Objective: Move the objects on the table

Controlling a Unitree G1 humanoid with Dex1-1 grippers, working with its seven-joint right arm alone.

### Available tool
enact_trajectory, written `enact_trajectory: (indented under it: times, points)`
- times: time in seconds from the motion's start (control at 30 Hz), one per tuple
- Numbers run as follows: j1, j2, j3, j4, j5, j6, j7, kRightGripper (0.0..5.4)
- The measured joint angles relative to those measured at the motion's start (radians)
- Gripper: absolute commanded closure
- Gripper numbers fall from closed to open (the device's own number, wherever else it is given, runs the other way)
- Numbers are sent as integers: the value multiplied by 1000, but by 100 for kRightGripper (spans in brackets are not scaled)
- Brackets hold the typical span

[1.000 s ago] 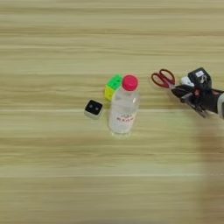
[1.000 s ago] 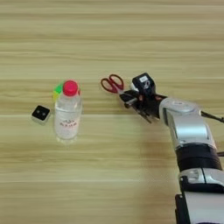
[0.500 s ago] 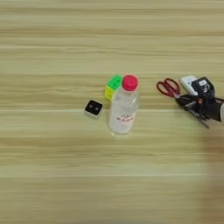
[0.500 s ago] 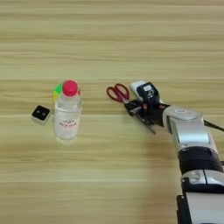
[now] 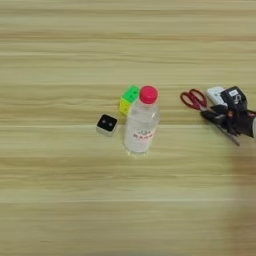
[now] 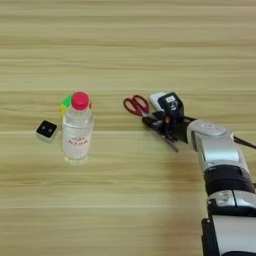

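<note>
Red-handled scissors [image 6: 139, 107], blades seemingly under tool [image 6: 159, 125]

The gripper [image 6: 159, 123] hides the scissors' [image 6: 137, 106] blades and most of the white remote [image 6: 156, 97]; the bottle [image 6: 76, 134] masks the puzzle cube [image 6: 65, 104].

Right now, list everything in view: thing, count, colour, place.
bottle: one, clear with red cap, upright at centre.
puzzle cube: one, multicoloured, just behind the bottle.
small box: one, white with black top, left of the bottle.
scissors: one pair, red handles, right of the bottle, blades under the gripper.
remote: one, white, behind the gripper, partly hidden.
table: one, light wood.
right gripper: black, on a silver forearm, over the scissor blades.
</note>
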Motion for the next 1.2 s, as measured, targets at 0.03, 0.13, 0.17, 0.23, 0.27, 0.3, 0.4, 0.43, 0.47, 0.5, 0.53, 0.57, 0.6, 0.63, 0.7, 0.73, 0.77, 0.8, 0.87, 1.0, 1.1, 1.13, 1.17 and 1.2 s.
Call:
enact_trajectory:
  times: [0.03,0.13,0.17,0.23,0.27,0.3,0.4,0.43,0.47,0.5,0.53,0.57,0.6,0.63,0.7,0.73,0.77,0.8,0.87,1.0,1.1,1.13,1.17,1.2]
  points:
    - [0,0,-3,-19,2,-1,0,297]
    - [0,2,-7,-45,14,-3,2,271]
    - [0,3,-9,-58,21,-3,4,264]
    - [1,5,-15,-92,31,-8,19,244]
    - [1,5,-16,-101,37,-16,21,224]
    - [3,6,-22,-123,49,-26,27,220]
    - [16,10,-33,-167,72,-52,49,185]
    - [31,14,-39,-204,98,-72,74,171]
    - [37,17,-40,-222,108,-83,88,166]
    - [46,20,-42,-248,123,-94,101,154]
    - [63,27,-46,-285,148,-122,126,154]
    - [69,33,-45,-301,156,-134,136,140]
    - [79,38,-46,-319,168,-152,150,130]
    - [87,41,-46,-334,178,-161,158,126]
    - [102,48,-48,-355,198,-194,182,100]
    - [108,51,-48,-366,210,-208,196,87]
    - [112,55,-50,-377,223,-223,205,79]
    - [112,58,-52,-384,226,-230,214,72]
    - [119,68,-55,-410,261,-248,238,46]
    - [142,88,-64,-476,340,-256,283,3]
    - [158,99,-85,-566,455,-220,328,3]
    - [163,100,-86,-584,474,-214,337,3]
    - [171,101,-87,-599,490,-210,347,3]
    - [181,104,-87,-622,514,-200,356,3]
